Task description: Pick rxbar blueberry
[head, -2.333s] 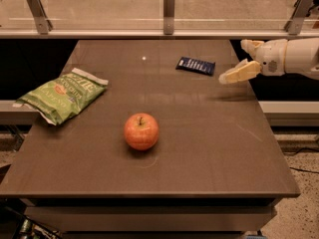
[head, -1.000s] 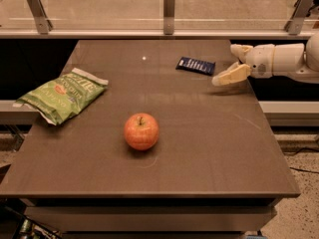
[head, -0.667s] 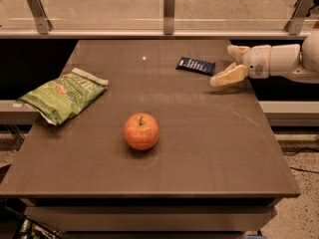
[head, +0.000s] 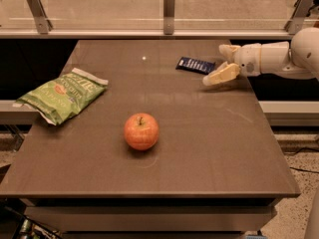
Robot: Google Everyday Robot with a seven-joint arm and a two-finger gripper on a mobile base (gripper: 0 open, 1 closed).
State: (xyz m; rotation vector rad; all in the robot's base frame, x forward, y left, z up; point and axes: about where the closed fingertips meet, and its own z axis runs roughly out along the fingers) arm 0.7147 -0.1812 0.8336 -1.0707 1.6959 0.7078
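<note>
Gripper (head: 215,63) on my cream-white robot arm (head: 271,59) hangs over the far right part of the brown rectangular tabletop (head: 199,153), its two fingers spread apart and grasping nothing. Just left of the fingertips, the small flat dark navy-blue rxbar blueberry wrapper (head: 194,64) lies on the table near the far edge; I cannot tell whether they touch. A round red-orange apple (head: 141,131) stands near the table's middle, well apart from the bar, and a crinkly green chip bag (head: 62,94) lies at the left edge.
</note>
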